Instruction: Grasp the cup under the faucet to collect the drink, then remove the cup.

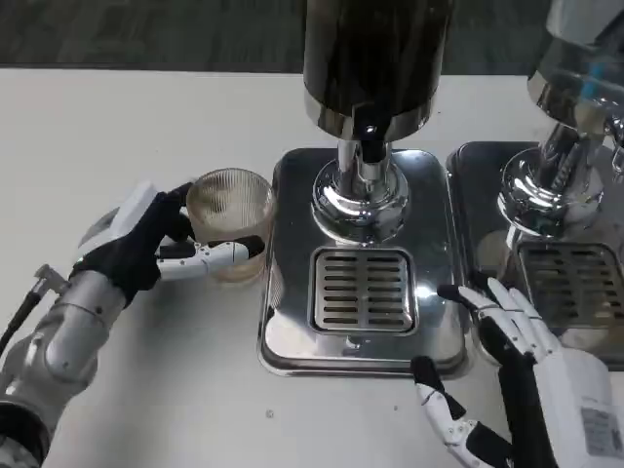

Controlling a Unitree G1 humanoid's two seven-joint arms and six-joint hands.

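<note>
Ribbed glass cup point(230, 222) sits between your left hand's closing fingers, the faucet point(369, 156) off to its right; your right hand point(507, 336) rests open, and a loose grip could tip it.

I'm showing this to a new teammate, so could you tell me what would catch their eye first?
Probably the shiny drink dispenser standing over its metal drip tray in the middle. Next, the left hand closing around a ribbed clear cup on the table just left of the tray, and the right hand open at the tray's right front corner.
</note>
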